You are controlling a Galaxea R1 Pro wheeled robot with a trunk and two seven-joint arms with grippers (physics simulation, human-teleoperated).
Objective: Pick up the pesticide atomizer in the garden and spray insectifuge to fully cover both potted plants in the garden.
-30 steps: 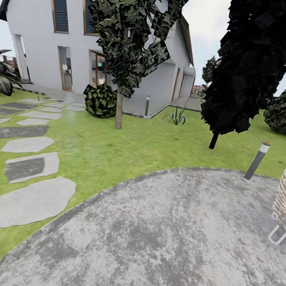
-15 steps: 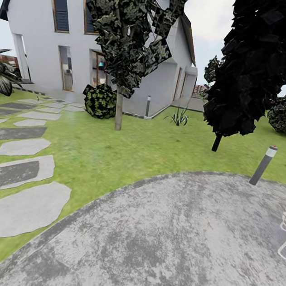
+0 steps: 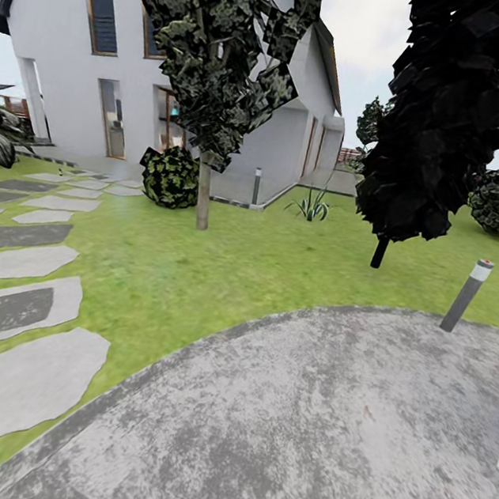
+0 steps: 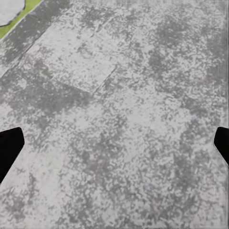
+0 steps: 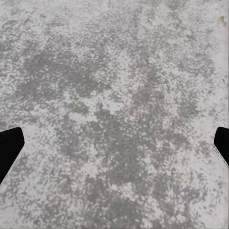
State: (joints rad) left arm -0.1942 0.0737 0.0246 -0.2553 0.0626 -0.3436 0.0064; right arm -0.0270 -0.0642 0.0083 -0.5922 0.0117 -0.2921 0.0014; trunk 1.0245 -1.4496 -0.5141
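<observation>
The garden spreads out in front: a mottled grey, speckled paved round fills the near right, its curved edge meeting bright green lawn. To the left, flat irregular stepping stones, pale and dark grey, run away toward a white house with tall dark windows. A rough-leaved tree on a thin brown trunk stands at mid-distance, a round speckled bush just left of its foot. A much darker, nearly black tree rises at right, its top cut off by the frame. A slim grey bollard light leans at the far rim of the paving. A small spiky grass-like plant sits far off near the house. At the right edge a sliver of woven wicker and white frame is cut off, too little to name.

The left claw hangs over the speckled paving, its dark fingertips spread wide at either side with nothing between them. The right claw is likewise spread wide over paving, holding nothing.
</observation>
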